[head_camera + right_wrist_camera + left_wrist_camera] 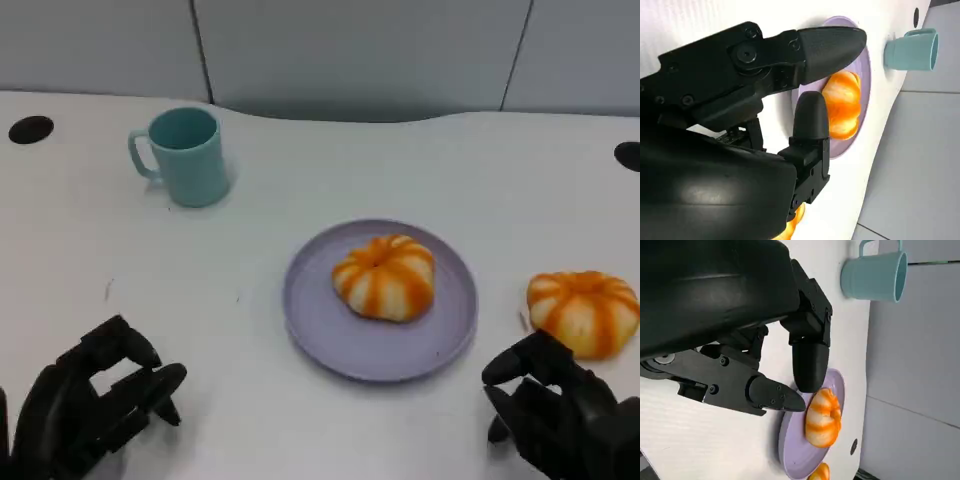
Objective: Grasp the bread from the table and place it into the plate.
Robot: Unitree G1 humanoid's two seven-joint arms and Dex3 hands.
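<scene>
Right robot hand [560, 415] empty, just beside bread [583, 312] on table [200, 260].

A white worktop [300, 190] carries three things directly. A teal mug [186, 155] stands upright toward the far left, its handle pointing left. A lilac plate [440, 330] lies near the middle. An orange-and-white striped bread [583, 312] sits on the bare surface just right of the plate, apart from its rim. Dark round holes mark the far corners.
</scene>
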